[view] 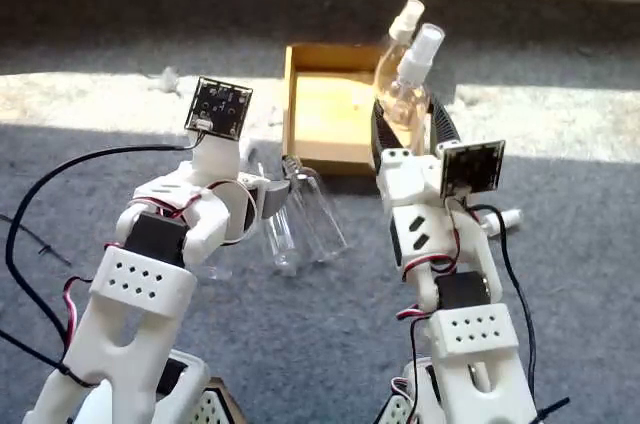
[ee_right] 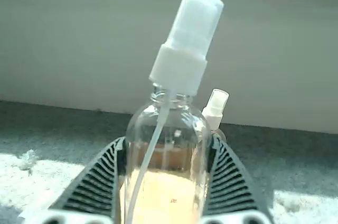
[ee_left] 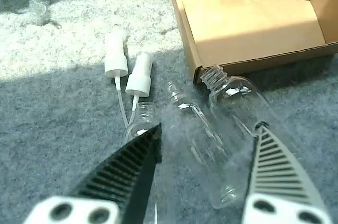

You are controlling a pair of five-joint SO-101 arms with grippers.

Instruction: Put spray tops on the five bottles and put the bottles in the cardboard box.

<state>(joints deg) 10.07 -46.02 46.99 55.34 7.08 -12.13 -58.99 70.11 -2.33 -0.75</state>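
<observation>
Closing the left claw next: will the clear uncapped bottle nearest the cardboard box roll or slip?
Likely rolls: the clear round plastic bottle lies on its side, though the grey carpet may slow it. Looks empty, so probably light. Smooth walls may slip in the left claw.

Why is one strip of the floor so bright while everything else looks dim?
High view: a sunlight band crosses the grey carpet and the brown cardboard box; the rest is shaded. Left wrist view: the shadow's edge falls by two white spray tops. Right wrist view: the clear bottle with a white spray top is lit against a shaded wall.
</observation>
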